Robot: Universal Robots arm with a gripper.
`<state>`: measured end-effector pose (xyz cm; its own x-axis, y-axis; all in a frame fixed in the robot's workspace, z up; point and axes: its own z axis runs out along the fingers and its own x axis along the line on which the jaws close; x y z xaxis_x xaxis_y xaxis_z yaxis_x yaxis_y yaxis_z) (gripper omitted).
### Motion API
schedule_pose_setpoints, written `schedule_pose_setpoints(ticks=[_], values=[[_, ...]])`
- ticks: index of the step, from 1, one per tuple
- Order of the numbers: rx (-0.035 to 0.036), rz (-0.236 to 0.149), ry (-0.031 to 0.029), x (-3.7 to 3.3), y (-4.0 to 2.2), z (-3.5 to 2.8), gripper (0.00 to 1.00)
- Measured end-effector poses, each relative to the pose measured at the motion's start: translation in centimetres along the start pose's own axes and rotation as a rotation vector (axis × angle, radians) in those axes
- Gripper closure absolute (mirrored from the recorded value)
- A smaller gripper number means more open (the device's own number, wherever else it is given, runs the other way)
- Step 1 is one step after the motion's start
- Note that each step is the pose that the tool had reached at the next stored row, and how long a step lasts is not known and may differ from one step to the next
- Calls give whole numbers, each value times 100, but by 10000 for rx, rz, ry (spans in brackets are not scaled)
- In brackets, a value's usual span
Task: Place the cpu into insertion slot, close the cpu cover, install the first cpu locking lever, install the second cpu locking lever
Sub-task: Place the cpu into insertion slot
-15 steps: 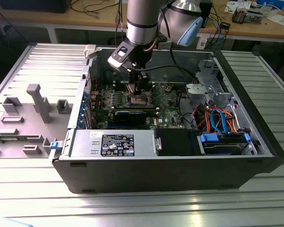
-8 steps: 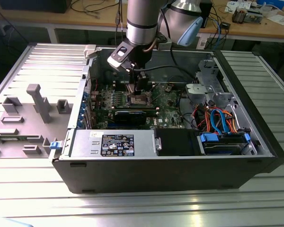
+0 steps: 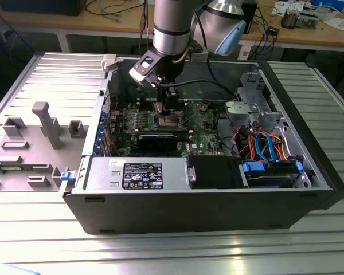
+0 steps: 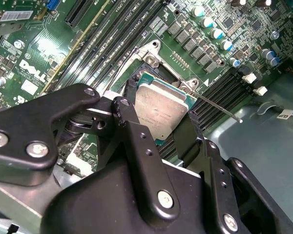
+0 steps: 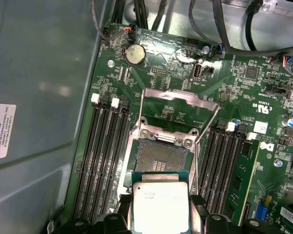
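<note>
Cpu (image 4: pixel 162 108) within end effector (image 4: pixel 157 126) grasp

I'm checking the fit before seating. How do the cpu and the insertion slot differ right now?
The cpu has a pale silvery top; the insertion slot has a dark centre inside a shiny rim. The cpu is clamped in the gripper, unseated; the insertion slot sits fixed in the green circuit board, empty and uncovered. Both are square and close in outline.
</note>
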<state>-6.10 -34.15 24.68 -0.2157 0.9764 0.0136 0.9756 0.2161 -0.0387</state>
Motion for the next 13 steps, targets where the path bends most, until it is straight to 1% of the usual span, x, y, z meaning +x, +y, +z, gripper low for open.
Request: schedule_pose_setpoints(ticks=[3, 7, 9, 11, 13], values=[[-3, 233, 7, 0, 0, 6, 45], [-9, 716, 26, 0, 1, 19, 45], [-12, 876, 33, 0, 1, 25, 45], [-15, 1144, 43, 0, 1, 34, 45], [-18, 1323, 49, 0, 2, 41, 45]])
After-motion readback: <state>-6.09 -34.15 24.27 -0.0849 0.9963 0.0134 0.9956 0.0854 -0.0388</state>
